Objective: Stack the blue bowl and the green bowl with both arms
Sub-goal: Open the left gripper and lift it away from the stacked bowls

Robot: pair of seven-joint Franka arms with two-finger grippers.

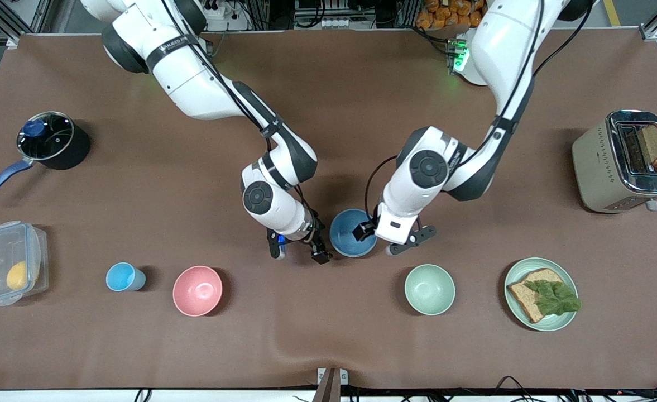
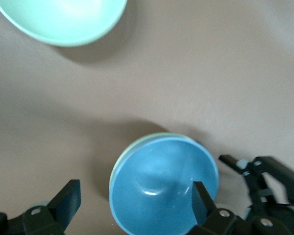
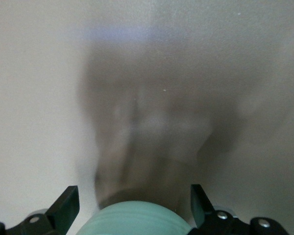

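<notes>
Blue bowl sits nested in the green bowl mid-desk, left gripper and right gripper both with jaws apart — lift straight up now, no nudging the stack.

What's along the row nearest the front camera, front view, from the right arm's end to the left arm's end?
Clear lidded container → light-blue cup → pink bowl → mint-green bowl → green plate with bread and lettuce.
</notes>
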